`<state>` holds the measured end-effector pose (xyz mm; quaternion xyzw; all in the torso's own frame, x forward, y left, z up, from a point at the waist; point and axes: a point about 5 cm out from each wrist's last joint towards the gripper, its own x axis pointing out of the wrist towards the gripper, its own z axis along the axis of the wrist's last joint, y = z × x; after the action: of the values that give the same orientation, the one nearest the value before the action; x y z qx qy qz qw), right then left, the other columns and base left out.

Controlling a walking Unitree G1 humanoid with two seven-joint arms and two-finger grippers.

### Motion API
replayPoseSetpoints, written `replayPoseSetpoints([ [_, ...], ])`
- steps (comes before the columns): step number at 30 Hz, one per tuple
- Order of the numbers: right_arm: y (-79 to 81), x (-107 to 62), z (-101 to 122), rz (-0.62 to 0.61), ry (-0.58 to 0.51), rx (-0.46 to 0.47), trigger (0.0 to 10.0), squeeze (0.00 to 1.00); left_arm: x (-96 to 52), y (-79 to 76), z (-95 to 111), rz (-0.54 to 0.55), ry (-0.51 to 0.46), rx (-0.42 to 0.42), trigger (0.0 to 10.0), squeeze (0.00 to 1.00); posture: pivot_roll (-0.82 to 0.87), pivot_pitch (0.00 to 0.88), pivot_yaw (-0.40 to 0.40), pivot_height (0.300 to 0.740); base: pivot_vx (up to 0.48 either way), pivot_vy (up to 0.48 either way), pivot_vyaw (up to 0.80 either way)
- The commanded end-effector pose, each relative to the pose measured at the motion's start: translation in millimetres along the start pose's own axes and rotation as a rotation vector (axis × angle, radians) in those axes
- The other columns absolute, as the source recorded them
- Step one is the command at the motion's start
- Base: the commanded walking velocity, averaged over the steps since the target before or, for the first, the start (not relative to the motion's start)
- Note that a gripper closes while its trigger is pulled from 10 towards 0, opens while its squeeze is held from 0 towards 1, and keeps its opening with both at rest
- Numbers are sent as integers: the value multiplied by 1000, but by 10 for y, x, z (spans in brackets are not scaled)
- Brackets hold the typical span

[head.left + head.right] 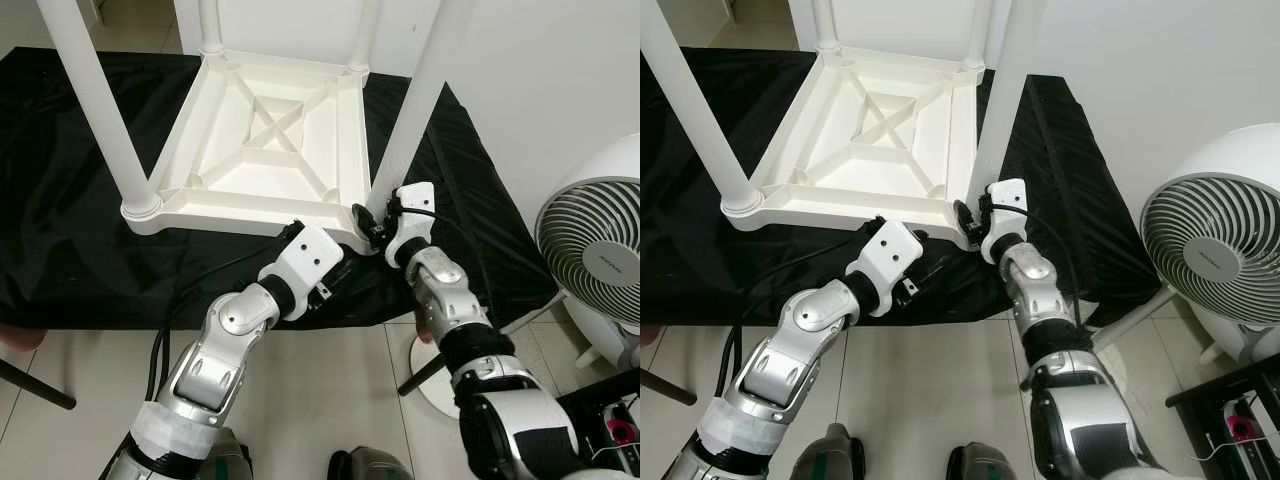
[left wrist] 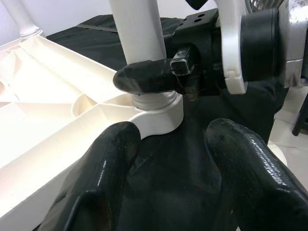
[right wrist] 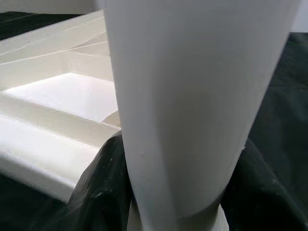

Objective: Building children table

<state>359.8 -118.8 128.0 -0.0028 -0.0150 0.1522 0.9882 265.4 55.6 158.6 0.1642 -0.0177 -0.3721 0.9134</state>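
A white children's table [image 1: 270,140] lies upside down on a black cloth [image 1: 60,230], its round legs pointing up. My right gripper [image 1: 372,222] is shut on the near-right leg [image 1: 420,90] just above its socket at the table's corner. In the right wrist view that leg [image 3: 192,96] stands between the two black fingers [image 3: 98,192]. My left gripper [image 2: 171,159] is open, hovering over the cloth just in front of the same corner, apart from the table. One right finger [image 2: 144,77] is seen from there wrapped across the leg's base.
A near-left leg [image 1: 95,100] rises from the other front corner. A white floor fan [image 1: 595,250] stands to the right beside the clothed surface, with a dark stand [image 1: 610,400] below it. Tiled floor [image 1: 320,390] lies in front.
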Motion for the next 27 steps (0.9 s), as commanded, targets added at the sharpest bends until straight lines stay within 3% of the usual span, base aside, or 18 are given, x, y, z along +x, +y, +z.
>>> replayPoseSetpoints([
  [1, -40, -44, -107, -52, 48, 4, 0, 0, 5, -24, -20, -1, 0, -4, 10000, 0, 40, 22, -47, 740, 0, 0, 0],
  [2, -40, -44, -107, -52, 48, 4, 0, 0, 5, -24, -20, -1, 0, -4, 10000, 0, 40, 22, -47, 740, 0, 0, 0],
  [3, 7, -41, -133, -169, 59, 35, 0, 0, 5, -36, -22, -3, 1, -6, 10000, 0, 40, 25, -49, 740, 0, 0, 0],
  [5, 7, -41, -133, -169, 59, 35, 0, 0, 5, -36, -22, -3, 1, -6, 10000, 0, 40, 25, -49, 740, 0, 0, 0],
  [6, 97, -28, -135, -229, 63, 62, 0, 0, 7, -43, -24, -3, 1, -9, 10000, 0, 41, 28, -49, 740, 0, 0, 0],
  [14, 176, -17, -103, -254, 52, 79, 0, 0, 5, -41, -23, -1, 2, -11, 10000, 0, 46, 33, -56, 740, 0, 0, 0],
  [15, 186, -11, -80, -222, 38, 75, 1176, 0, 1, -33, -25, 4, 3, -11, 10000, 0, 49, 36, -58, 740, 0, 0, 0],
  [17, 186, -11, -80, -222, 38, 75, 1176, 0, 1, -33, -25, 4, 3, -11, 10000, 0, 49, 36, -58, 740, 0, 0, 0],
  [18, 154, -22, -36, -203, 9, 82, 10000, 1000, -6, -26, -25, 11, 4, -12, 10000, 0, 52, 41, -60, 740, 0, 0, 0],
  [24, 62, -82, 11, -172, -31, 68, 10000, 1000, -11, -12, -25, 23, 6, -15, 10000, 0, 52, 48, -60, 740, 0, 0, 0],
  [25, -37, -168, -6, -89, -34, 12, 10000, 302, -15, 0, -20, 30, 5, -15, 10000, 0, 53, 48, -60, 740, 0, 0, 0],
  [26, -37, -168, -6, -89, -34, 12, 10000, 302, -15, 0, -20, 30, 5, -15, 10000, 0, 53, 48, -60, 740, 0, 0, 0],
  [27, -67, -192, -11, -44, -36, 2, 10000, 0, -17, 6, -18, 32, 5, -14, 10000, 0, 53, 47, -57, 740, 0, 0, 0],
])
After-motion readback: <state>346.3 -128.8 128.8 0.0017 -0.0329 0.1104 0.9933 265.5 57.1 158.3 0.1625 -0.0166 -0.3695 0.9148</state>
